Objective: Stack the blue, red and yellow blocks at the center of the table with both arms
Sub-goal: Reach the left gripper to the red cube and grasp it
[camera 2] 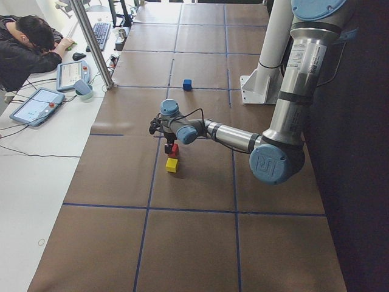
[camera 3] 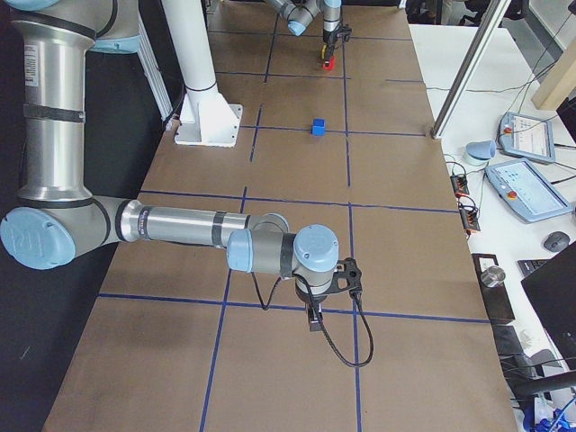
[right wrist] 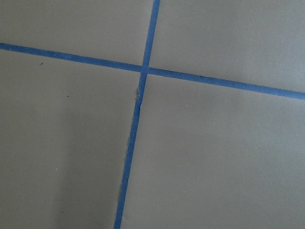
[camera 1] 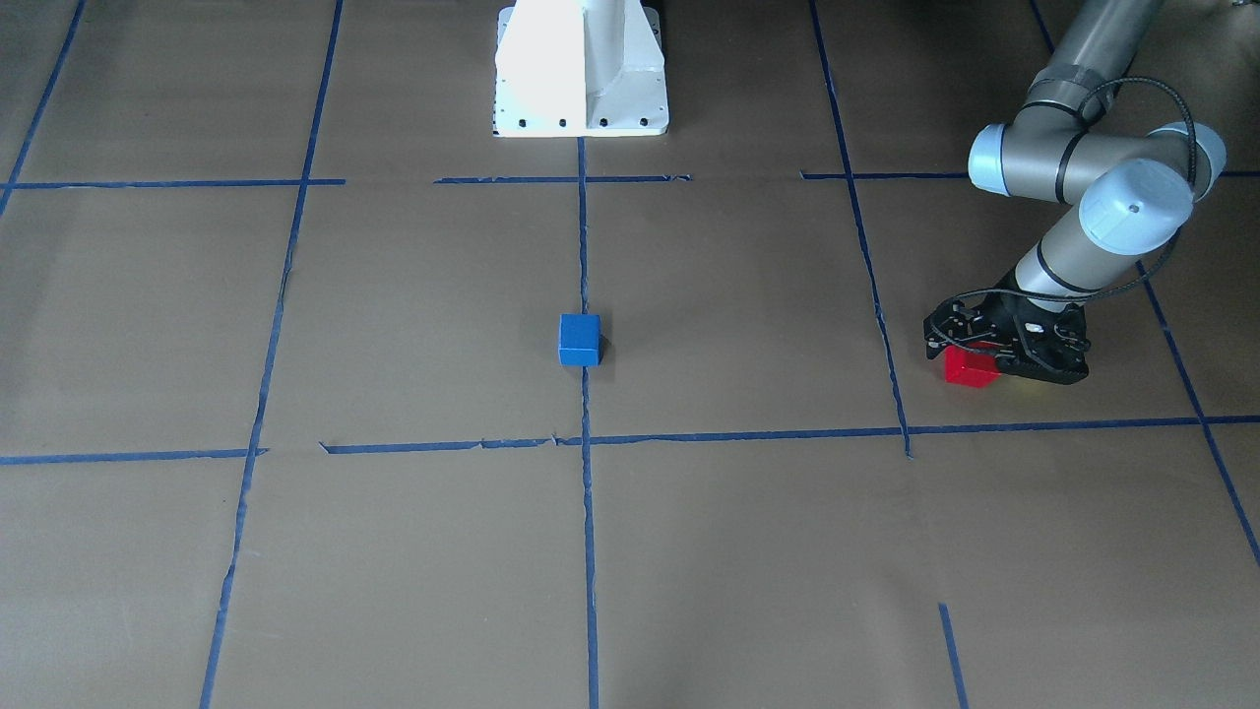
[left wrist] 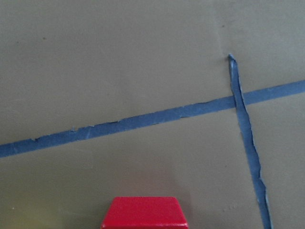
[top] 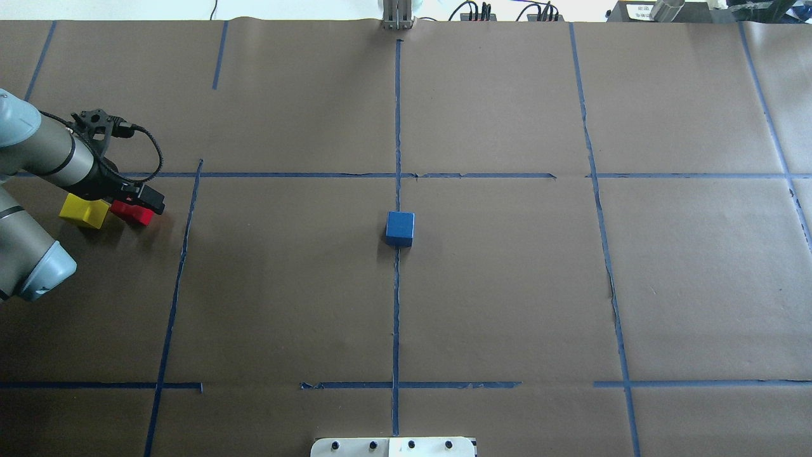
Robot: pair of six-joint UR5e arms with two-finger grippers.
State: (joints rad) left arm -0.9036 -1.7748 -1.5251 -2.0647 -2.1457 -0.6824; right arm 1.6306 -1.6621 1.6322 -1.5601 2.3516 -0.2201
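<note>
- You have the blue block (top: pixel 400 228) at the middle of the desk (top: pixel 507 304), sitting on the blue tape line (top: pixel 397 114) that runs from the robot's edge to the far edge. It is a plain solid-blue cube lying flat on one face.
- As a cube it has no long axis. Its sides sit close to square with the tape grid, turned only a touch.
- Look to the desk's left edge, about midway between the robot's edge and the far edge, for the red block (top: pixel 134 214). It is a bright red cube, partly covered from above by the left claw (top: pixel 138 203).
- The left wrist camera shows you mainly one side face of the red block at the bottom of the picture, with one flat edge square to the camera.
- The yellow block (top: pixel 84 211) is just beside the red one, on the side nearer the left edge. It is flat on the desk and turned at a clear angle to the tape lines.
- The left claw is down at the red block, but you cannot tell whether its fingers are pinching it or standing spread around it.
- The right claw (camera 3: pixel 314 317) hangs over a tape crossing toward the desk's right edge, well apart from all three blocks. It shows only in the right side view, so you cannot tell its state.
</note>
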